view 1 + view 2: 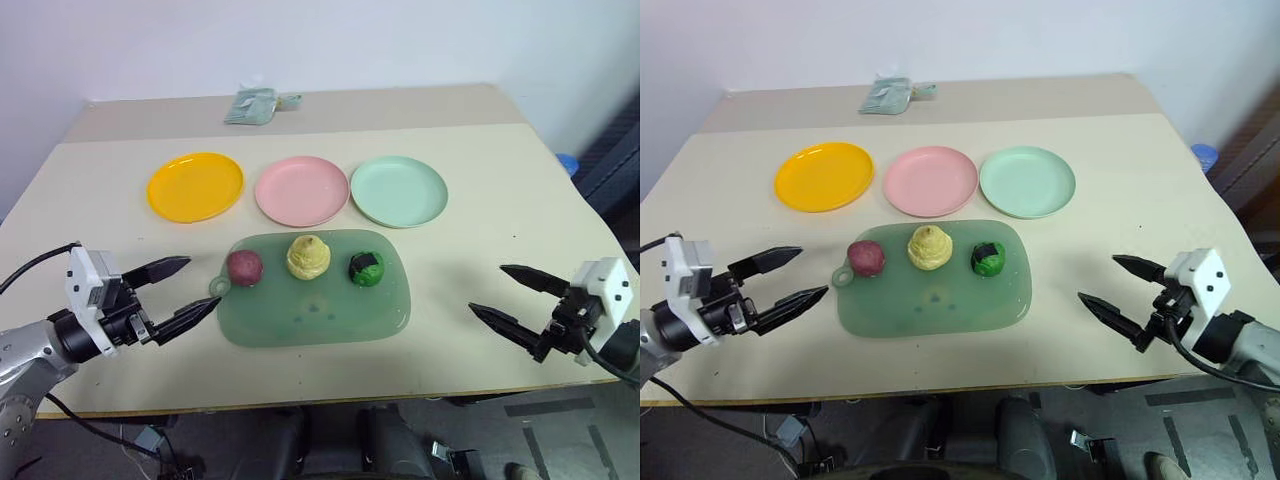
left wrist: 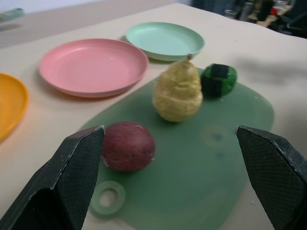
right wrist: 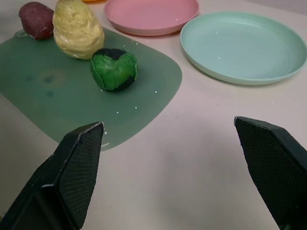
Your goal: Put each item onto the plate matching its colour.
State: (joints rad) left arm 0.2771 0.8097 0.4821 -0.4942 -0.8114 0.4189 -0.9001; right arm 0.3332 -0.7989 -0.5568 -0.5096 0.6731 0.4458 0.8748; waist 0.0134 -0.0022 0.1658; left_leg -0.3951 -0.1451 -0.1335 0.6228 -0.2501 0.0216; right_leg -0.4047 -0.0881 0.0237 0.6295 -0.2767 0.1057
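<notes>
The left gripper (image 1: 178,292) hangs well above the table (image 1: 500,170) at about eight o'clock from the green board (image 1: 330,320), its two black fingers spread wide with nothing between them, tips aimed toward the board's handle hole. The right gripper (image 1: 507,297) mirrors it at about four o'clock from the board, fingers likewise spread wide and empty, well apart from any item. On the translucent board, the three items sit in a row along its far half: the maroon ball (image 1: 244,267) at the board's ten o'clock, just beside the handle hole; the yellow swirled mound (image 1: 308,257) at twelve o'clock, standing upright; and the green ball with a black patch (image 1: 366,268) at two o'clock. Beyond the board, toward twelve o'clock on the table, three plates lie in a line, all bare: the orange-yellow plate (image 1: 195,186) at eleven o'clock, the pink plate (image 1: 301,190) at centre, and the mint green plate (image 1: 399,190) at one o'clock, the pink and mint ones nearly touching. A crumpled pale green packet (image 1: 249,106) lies near the table's far edge.
</notes>
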